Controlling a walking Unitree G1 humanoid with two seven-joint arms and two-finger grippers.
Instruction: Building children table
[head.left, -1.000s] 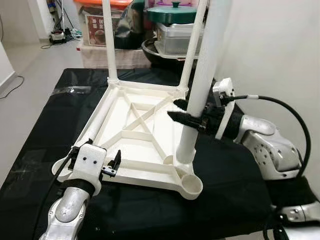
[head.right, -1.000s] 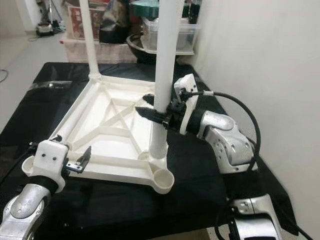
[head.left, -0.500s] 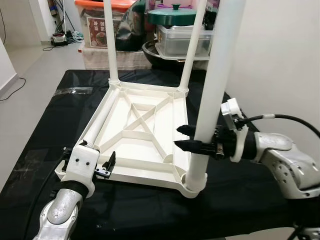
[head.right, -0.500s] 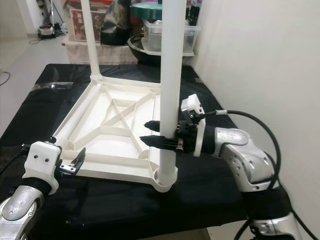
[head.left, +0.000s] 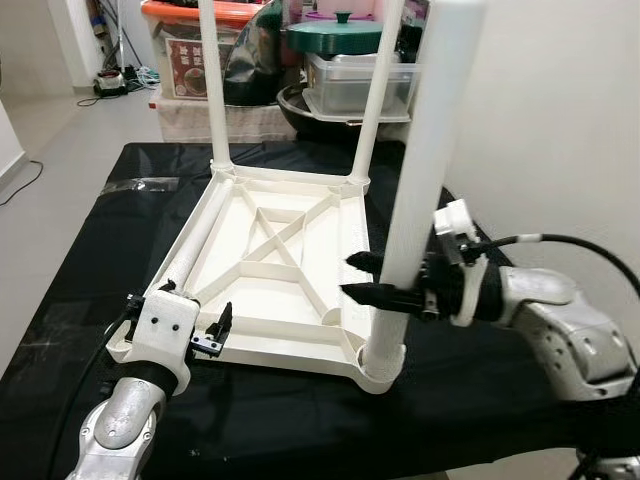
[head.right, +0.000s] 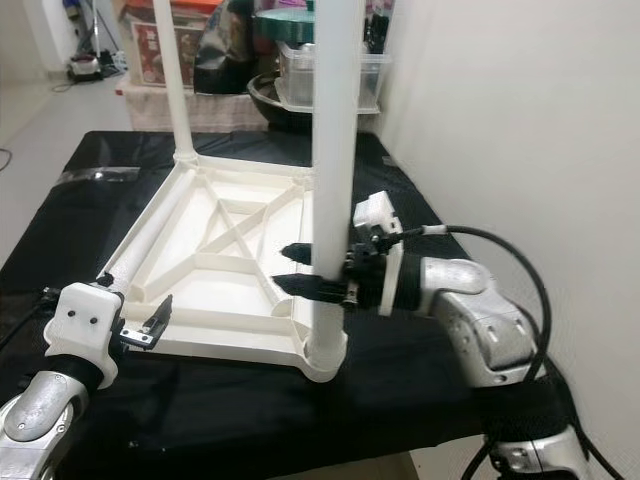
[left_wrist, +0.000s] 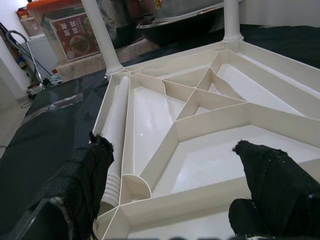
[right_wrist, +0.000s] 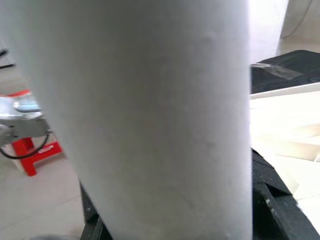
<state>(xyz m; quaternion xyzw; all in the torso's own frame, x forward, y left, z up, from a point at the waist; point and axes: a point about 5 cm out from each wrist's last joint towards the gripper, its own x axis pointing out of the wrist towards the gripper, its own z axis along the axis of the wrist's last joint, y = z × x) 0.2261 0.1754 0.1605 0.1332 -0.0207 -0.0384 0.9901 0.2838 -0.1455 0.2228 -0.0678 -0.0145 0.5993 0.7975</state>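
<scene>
Fingers of your right gripper (head.left: 362, 278) are clamped around the smooth white round table leg (head.left: 418, 170), which stands upright in the corner socket at the lower right of the frame. Your left gripper (head.left: 216, 331), fingers spread apart and holding nothing, hovers at the near edge of the upturned children's tabletop (head.left: 262, 266), a ribbed white plastic frame with crossed braces, lying centre frame on the black-covered desk (head.left: 95, 238). Two more legs (head.left: 214, 80) stand at its far corners.
</scene>
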